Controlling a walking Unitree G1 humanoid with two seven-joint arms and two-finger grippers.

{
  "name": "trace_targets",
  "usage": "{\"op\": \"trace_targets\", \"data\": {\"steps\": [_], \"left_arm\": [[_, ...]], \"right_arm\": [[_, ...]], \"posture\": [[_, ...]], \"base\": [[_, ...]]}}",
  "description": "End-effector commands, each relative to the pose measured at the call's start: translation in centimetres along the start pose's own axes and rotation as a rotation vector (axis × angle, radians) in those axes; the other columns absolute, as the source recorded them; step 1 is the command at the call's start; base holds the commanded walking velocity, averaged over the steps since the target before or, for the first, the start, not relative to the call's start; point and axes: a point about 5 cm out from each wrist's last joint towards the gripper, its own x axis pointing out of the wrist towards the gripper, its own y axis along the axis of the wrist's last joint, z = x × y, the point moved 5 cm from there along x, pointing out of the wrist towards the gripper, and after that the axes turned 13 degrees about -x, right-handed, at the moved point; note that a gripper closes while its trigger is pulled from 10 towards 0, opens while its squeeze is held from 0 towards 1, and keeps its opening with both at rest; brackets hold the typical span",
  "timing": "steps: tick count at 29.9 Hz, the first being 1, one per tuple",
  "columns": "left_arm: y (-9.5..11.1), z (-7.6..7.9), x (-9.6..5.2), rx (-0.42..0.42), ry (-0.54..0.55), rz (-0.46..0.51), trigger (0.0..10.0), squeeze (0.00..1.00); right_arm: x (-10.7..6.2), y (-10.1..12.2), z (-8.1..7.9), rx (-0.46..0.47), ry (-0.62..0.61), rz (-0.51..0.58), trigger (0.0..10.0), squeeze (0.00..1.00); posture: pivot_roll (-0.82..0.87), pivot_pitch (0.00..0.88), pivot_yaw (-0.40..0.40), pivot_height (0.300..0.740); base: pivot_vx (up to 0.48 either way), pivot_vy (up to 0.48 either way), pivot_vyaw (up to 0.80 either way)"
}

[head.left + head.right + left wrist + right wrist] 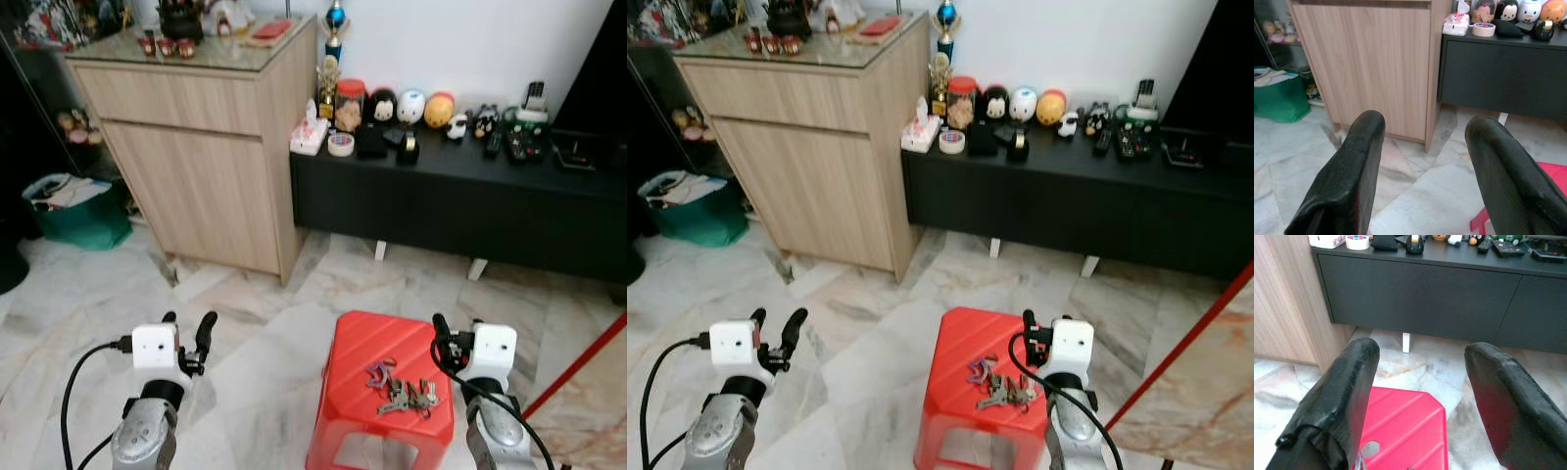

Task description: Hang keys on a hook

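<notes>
So, the keys (400, 391) lie in a loose bunch on top of the red stool (367, 343), near its right edge. The right gripper (453, 336) hovers just beside them on the right, fingers spread apart and holding nothing. Over on the left, above marble floor (265, 323), the left gripper (188, 328) is also parted and empty. No writing is legible anywhere.

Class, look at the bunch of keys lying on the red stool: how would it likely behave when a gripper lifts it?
The keys lie splayed in a loose heap on the red stool, so they would probably dangle and swing, not stay stiff. Being small metal pieces, they are likely dense and slippery between the right gripper fingers. They are unlikely to roll.
</notes>
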Motion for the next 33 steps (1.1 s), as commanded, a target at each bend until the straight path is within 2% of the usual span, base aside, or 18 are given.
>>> {"op": "trace_targets", "data": {"steps": [1,9,12,15,18,23,28,29,33], "left_arm": [[-0.1,-0.4,-0.2,0.008,0.013,-0.009,10.0,0.00],[-0.1,-0.6,-0.2,0.019,0.018,-0.012,10.0,0.00],[-0.2,-0.7,-0.2,0.030,0.015,-0.024,10.0,0.00],[-0.3,-0.9,-0.1,0.034,0.020,-0.029,10.0,0.00],[-0.1,-1.1,0.0,0.038,0.023,-0.026,10.0,0.00],[-0.2,-1.1,0.0,0.039,0.023,-0.029,10.0,0.00],[-0.4,-0.8,0.0,-0.008,0.024,-0.036,10.0,0.00],[-0.8,-0.9,0.0,-0.039,0.038,-0.053,10.0,0.00],[-1.2,-1.2,-0.1,-0.078,0.063,-0.067,10.0,0.00]], "right_arm": [[0.2,0.6,0.1,-0.011,0.001,0.023,10.0,0.00],[0.2,0.5,-0.1,-0.019,0.015,0.016,10.0,0.00],[0.3,-0.2,-0.3,-0.066,0.014,-0.032,10.0,0.00],[0.2,-0.2,-0.4,-0.079,0.027,-0.023,10.0,0.00],[-0.1,0.1,-0.5,-0.053,0.035,0.008,10.0,0.00],[-0.2,-0.3,-0.5,-0.065,0.032,-0.008,10.0,0.00],[-0.3,-0.8,-0.5,-0.072,0.031,-0.035,10.0,0.00],[-0.5,-1.3,-0.4,-0.094,0.032,-0.058,10.0,0.00],[-0.9,-2.0,-0.3,-0.097,0.033,-0.071,10.0,0.00]], "posture": [[0.03,0.000,-0.005,0.672],[0.02,0.000,-0.005,0.672],[0.02,0.000,-0.004,0.667],[0.02,0.000,-0.003,0.652],[0.02,0.000,-0.001,0.647],[0.02,0.000,-0.002,0.647],[0.02,0.000,-0.005,0.647],[0.02,0.000,-0.009,0.647],[0.02,0.000,-0.011,0.647]], "base": [[0.000,0.000,0.00],[0.000,0.000,0.00],[0.000,0.000,0.00],[0.000,0.000,0.00],[0.000,0.000,0.00],[0.000,0.000,0.00],[0.000,0.000,0.00],[0.000,0.000,0.00],[0.000,0.000,0.00]]}}
